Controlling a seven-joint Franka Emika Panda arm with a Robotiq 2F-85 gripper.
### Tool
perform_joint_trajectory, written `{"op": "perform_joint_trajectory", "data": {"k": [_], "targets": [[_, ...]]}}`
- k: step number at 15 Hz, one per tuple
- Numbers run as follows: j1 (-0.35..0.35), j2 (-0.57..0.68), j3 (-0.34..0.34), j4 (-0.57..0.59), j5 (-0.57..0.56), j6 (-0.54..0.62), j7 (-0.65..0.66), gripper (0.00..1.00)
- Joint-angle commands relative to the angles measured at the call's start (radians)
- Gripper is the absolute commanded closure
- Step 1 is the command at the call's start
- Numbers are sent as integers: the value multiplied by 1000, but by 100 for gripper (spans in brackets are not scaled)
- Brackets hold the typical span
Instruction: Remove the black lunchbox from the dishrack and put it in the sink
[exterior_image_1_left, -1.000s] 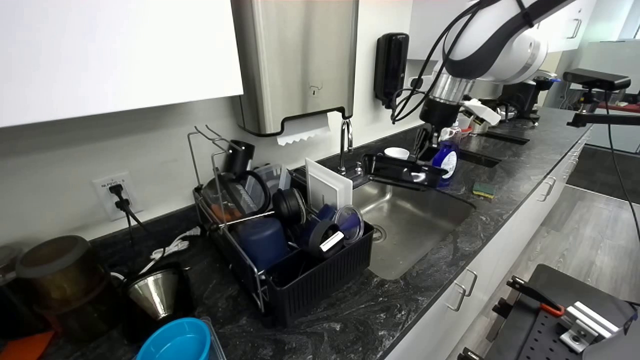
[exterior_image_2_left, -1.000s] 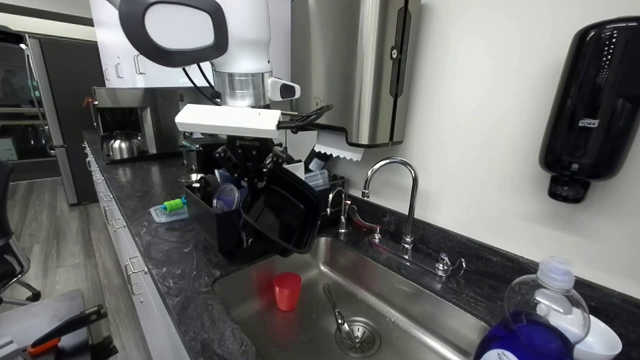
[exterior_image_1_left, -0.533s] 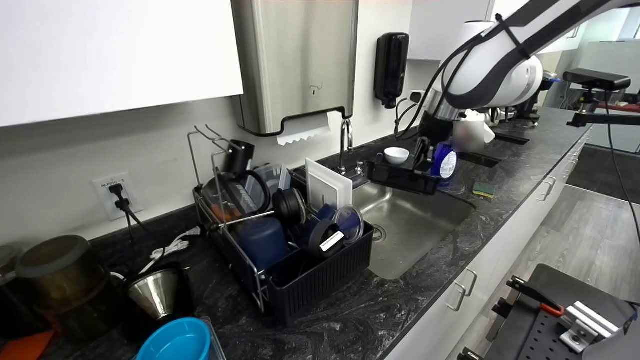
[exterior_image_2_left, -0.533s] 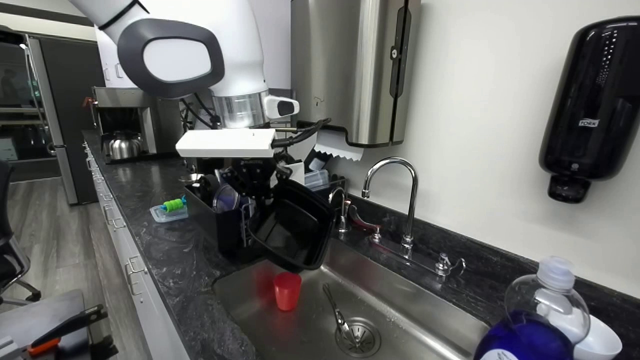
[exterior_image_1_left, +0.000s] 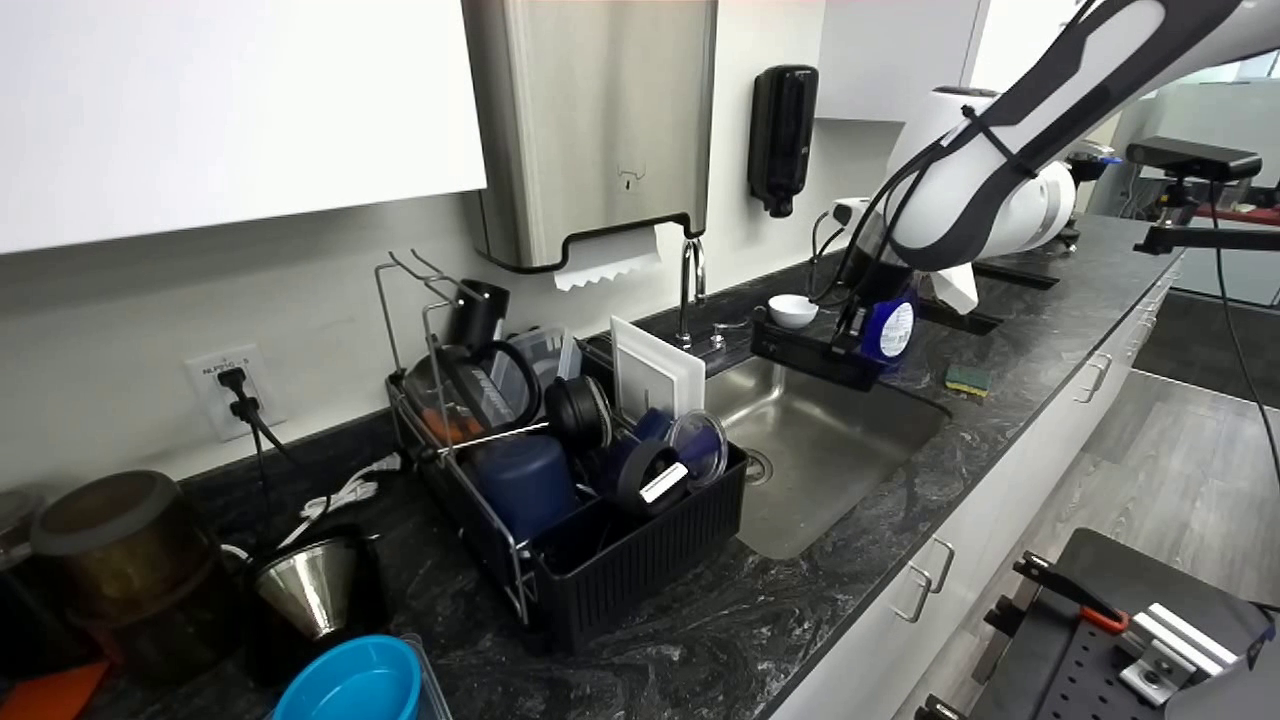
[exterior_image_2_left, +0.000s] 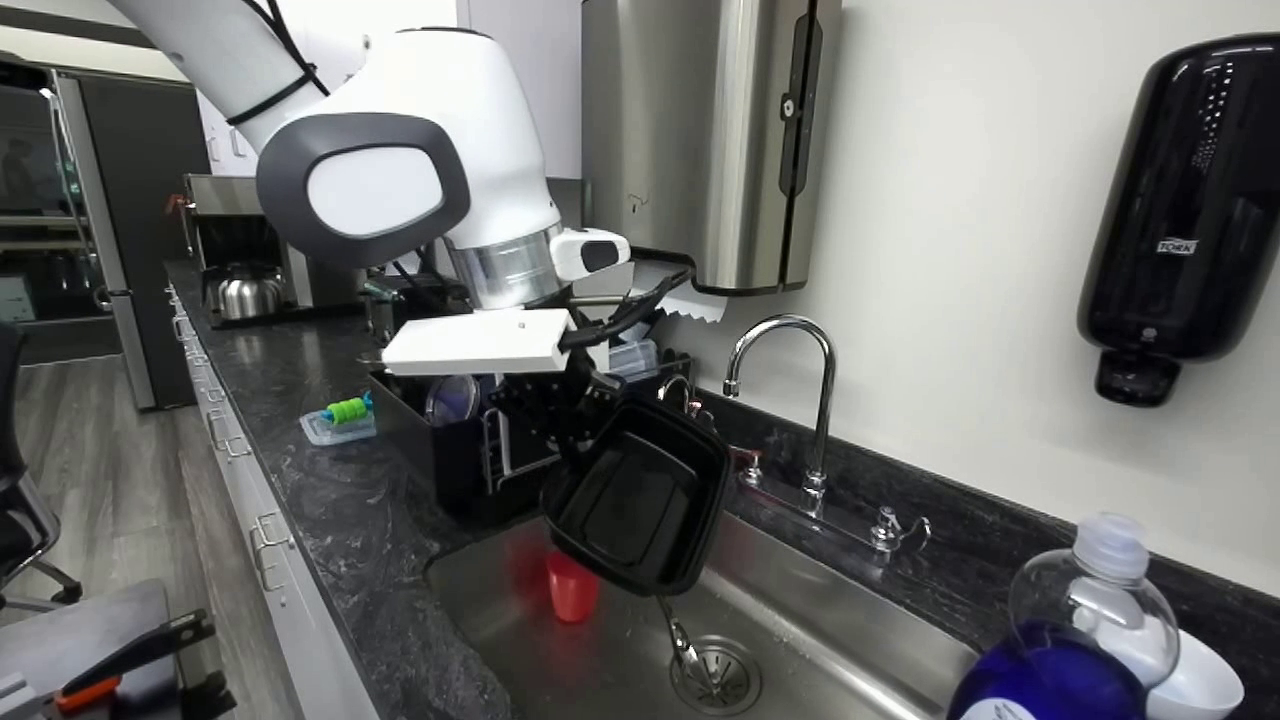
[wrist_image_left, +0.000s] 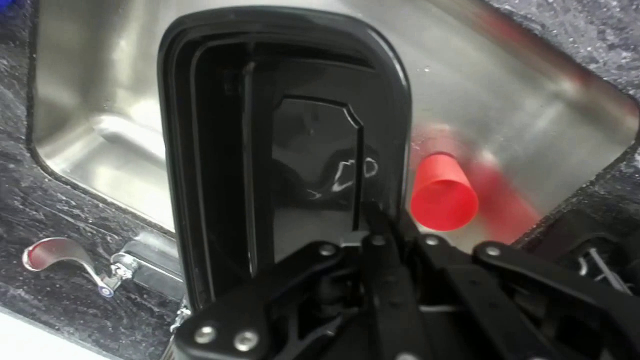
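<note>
The black lunchbox (exterior_image_2_left: 640, 500) is an open, shallow tray with rounded corners. It hangs tilted above the steel sink (exterior_image_2_left: 820, 630), and it shows in both exterior views (exterior_image_1_left: 810, 352). My gripper (exterior_image_2_left: 575, 445) is shut on one side wall of the lunchbox. In the wrist view the fingers (wrist_image_left: 390, 215) pinch that wall at the box's near right side, and the box's inside (wrist_image_left: 315, 135) faces the camera, with nothing in it. The black dishrack (exterior_image_1_left: 640, 565) stands beside the sink, filled with dishes, apart from the lunchbox.
A red cup (exterior_image_2_left: 572, 592) and a metal utensil (exterior_image_2_left: 680, 635) near the drain are in the sink, below the lunchbox. The tall faucet (exterior_image_2_left: 826, 400) rises at the back edge. A blue soap bottle (exterior_image_2_left: 1060, 650), white bowl (exterior_image_1_left: 793, 311) and sponge (exterior_image_1_left: 967, 379) sit around the sink.
My gripper has moved down and away from the dishrack, carrying the lunchbox lower and further over the sink. The wrist has tilted, and the lunchbox remains held.
</note>
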Motion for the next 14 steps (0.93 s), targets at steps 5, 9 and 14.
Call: {"op": "perform_joint_trajectory", "data": {"k": [5,9,14], "targets": [[-29,113,-20,24,6,161,27,98],[-29,174,-34,49,24,216,36,98],[-38,241,-61,83,28,253,51,98]]}}
